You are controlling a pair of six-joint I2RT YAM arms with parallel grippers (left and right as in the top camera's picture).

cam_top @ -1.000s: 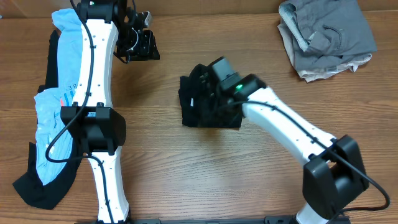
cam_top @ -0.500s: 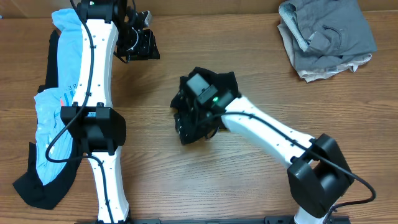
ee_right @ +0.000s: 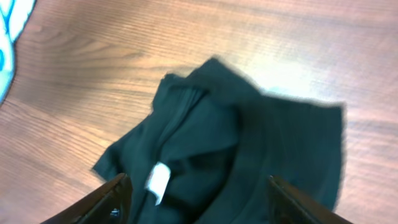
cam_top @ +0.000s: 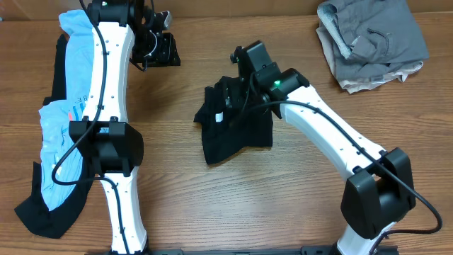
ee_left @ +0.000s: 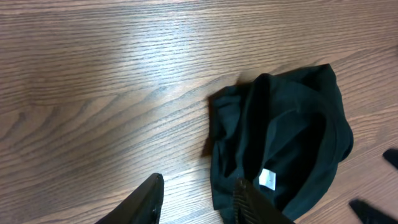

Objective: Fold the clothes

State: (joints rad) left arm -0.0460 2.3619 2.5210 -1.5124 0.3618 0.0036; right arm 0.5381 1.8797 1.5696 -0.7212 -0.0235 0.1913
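Your wooden tabletop point(cam_top: 177, 184) carries it all; your right pincer point(ee_right: 198, 183) hangs spread and empty above the crumpled black shirt point(ee_right: 249, 143), whose white tag point(ee_right: 157, 180) faces up; your left pincer point(ee_left: 198, 190) is spread too, holding nothing, over bare wood beside the shirt; the light blue tee point(cam_top: 53, 127) lies along the left arm's side; the grey pile point(cam_top: 375, 42) sits in the far right corner.
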